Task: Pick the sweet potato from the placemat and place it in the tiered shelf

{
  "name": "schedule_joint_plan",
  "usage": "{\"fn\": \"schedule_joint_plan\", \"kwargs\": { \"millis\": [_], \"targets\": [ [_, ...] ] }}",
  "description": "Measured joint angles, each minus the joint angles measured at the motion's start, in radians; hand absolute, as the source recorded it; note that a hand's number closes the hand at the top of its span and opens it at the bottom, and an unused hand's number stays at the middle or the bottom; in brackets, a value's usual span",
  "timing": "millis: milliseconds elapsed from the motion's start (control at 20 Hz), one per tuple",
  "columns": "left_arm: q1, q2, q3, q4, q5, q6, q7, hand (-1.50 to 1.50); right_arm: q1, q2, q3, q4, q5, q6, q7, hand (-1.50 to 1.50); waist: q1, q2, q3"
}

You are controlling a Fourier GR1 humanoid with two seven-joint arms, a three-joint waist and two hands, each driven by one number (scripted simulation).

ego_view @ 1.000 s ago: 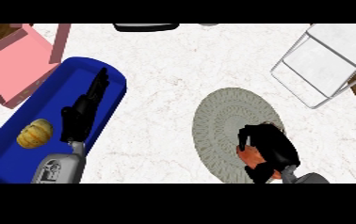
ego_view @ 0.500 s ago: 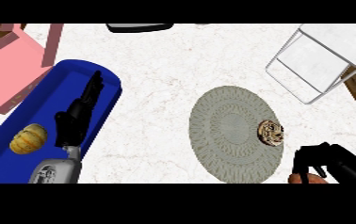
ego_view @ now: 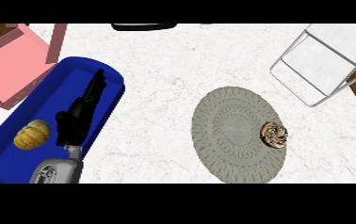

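Right robot hand is gone from the shot now; half a second back it was hovering at the lower right, so I can't say what its fingers are doing. A round brown patterned thing (ego_view: pixel 274 134) sits on the right edge of the round grey placemat (ego_view: pixel 235 134), right of centre, nobody holding it. The sweet potato has been picked and the placing is left, far as I can see. White wire tiered shelf (ego_view: pixel 316 68) waits at the upper right, well apart from the mat. Over on the left, the left robot hand (ego_view: pixel 80 116) rests with straight fingers on a blue tray (ego_view: pixel 62 72), near a small orange gourd-looking thing (ego_view: pixel 32 134). Marble tabletop (ego_view: pixel 167 77) all around.
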Motion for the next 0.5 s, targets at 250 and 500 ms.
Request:
{"fn": "schedule_joint_plan", "kwargs": {
  "millis": [250,500],
  "targets": [
    [-0.01,-0.014,-0.014,0.005,-0.007,-0.001,0.0,0.0,0.025,-0.016,-0.249,0.028,-0.157,0.071,0.038,1.5,0.024,0.004,0.0],
    [-0.013,-0.009,-0.015,0.016,-0.004,-0.021,-0.018,0.0,-0.042,-0.031,-0.383,0.042,-0.254,0.069,0.169,1.5,0.045,0.008,0.0]
  ]
}}
